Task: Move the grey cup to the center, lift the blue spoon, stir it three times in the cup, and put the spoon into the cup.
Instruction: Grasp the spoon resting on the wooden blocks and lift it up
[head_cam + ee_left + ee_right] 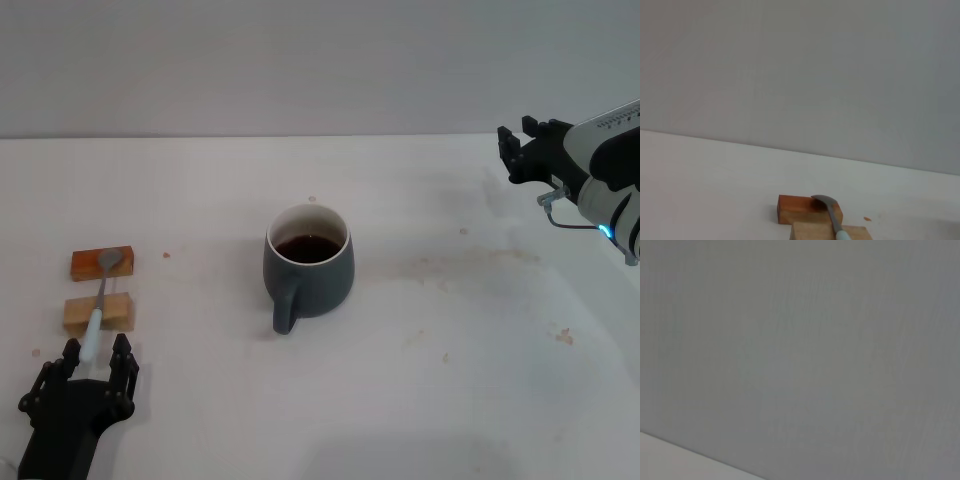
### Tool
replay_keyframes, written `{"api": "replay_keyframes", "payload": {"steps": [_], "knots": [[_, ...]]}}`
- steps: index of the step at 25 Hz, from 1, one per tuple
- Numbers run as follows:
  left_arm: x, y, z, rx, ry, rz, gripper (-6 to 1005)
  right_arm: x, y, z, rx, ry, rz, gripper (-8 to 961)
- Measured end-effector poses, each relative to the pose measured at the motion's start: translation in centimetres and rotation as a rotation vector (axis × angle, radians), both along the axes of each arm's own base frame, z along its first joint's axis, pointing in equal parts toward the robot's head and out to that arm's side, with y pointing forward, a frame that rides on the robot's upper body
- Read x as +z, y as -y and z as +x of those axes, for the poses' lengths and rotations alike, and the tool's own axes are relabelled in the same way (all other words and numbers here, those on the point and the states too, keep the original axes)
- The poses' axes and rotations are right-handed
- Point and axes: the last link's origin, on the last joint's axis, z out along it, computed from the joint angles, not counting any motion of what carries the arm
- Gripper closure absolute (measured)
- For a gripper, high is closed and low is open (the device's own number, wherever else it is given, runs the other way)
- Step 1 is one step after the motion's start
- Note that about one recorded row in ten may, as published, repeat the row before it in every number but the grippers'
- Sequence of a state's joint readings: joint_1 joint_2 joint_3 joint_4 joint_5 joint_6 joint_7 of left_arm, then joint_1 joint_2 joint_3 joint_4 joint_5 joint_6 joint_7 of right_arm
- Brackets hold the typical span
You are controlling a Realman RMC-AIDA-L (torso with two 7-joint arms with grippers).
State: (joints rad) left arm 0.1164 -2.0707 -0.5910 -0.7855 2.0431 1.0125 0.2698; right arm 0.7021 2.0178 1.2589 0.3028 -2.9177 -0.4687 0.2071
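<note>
The grey cup (308, 262) stands mid-table with dark liquid inside and its handle toward me. The blue spoon (100, 297) lies across two small wooden blocks at the left, its metal bowl on the far block. It also shows in the left wrist view (832, 216). My left gripper (95, 352) is low at the front left, open, with its fingers on either side of the tip of the spoon's handle. My right gripper (518, 145) is raised at the far right, open and empty, well away from the cup.
The reddish wooden block (102, 263) and the pale wooden block (99, 312) lie one behind the other at the left, also in the left wrist view (800, 209). The white tabletop (450, 300) has faint stains to the right of the cup.
</note>
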Motion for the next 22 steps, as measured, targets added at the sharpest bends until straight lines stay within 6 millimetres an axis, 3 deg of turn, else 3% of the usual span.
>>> {"api": "replay_keyframes", "payload": {"steps": [7, 15, 22], "knots": [[0.05, 0.07, 0.02, 0.000, -0.001, 0.004, 535, -0.03, 0.08, 0.10, -0.003, 0.000, 0.000, 650], [0.24, -0.22, 0.07, -0.006, -0.003, 0.012, 527, -0.11, 0.12, 0.08, -0.003, -0.001, -0.001, 650], [0.26, -0.30, 0.08, -0.007, -0.005, 0.012, 587, -0.12, 0.11, 0.05, -0.002, -0.001, -0.001, 651]]}}
